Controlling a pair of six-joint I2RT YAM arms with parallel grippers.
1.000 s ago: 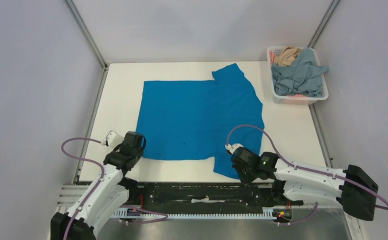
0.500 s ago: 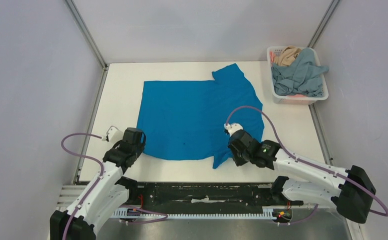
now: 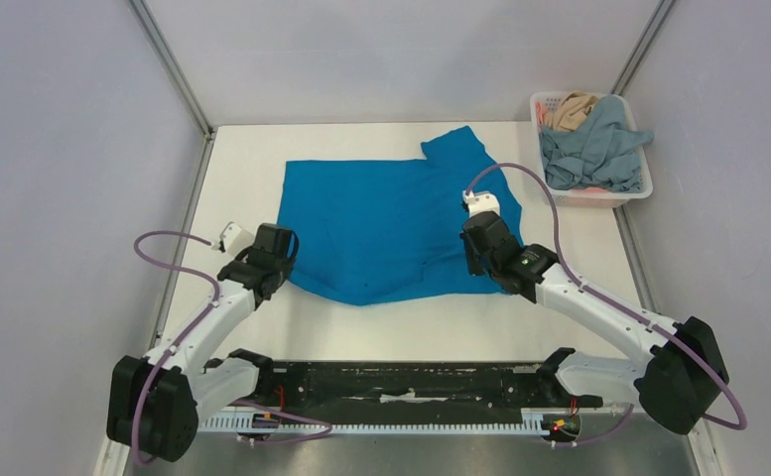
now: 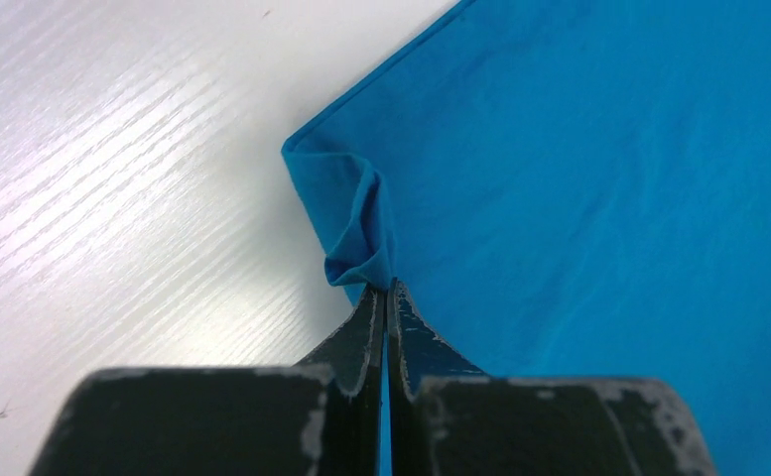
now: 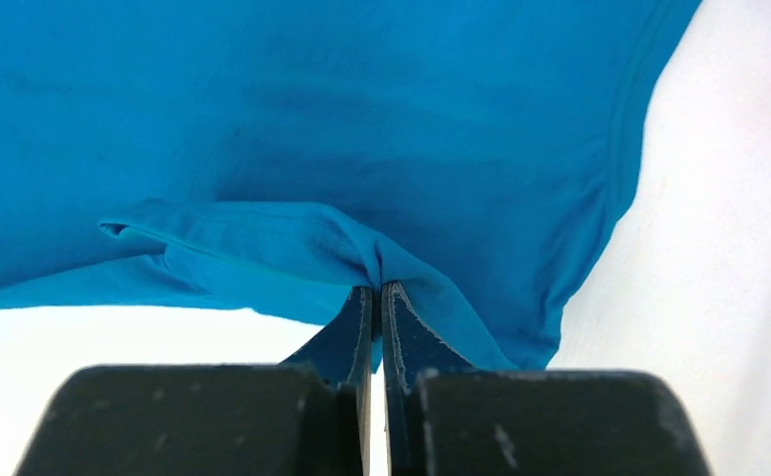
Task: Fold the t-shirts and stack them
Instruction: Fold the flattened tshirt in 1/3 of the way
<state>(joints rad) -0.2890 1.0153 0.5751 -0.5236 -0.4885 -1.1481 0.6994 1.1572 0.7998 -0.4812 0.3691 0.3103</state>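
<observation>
Folding blue shirt (image 3: 391, 218), first fold incomplete: left end effector (image 4: 382, 293), right end effector (image 5: 376, 290) pinch near edge; other shirts (image 3: 599, 149) in basket (image 3: 596, 199).

White table (image 3: 234, 169), blue t-shirt (image 3: 381, 223) spread, white basket (image 3: 595, 197) far right

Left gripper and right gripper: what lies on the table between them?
The blue t-shirt lies between them; the left gripper and the right gripper are each shut on its near edge. The top view shows this.
</observation>
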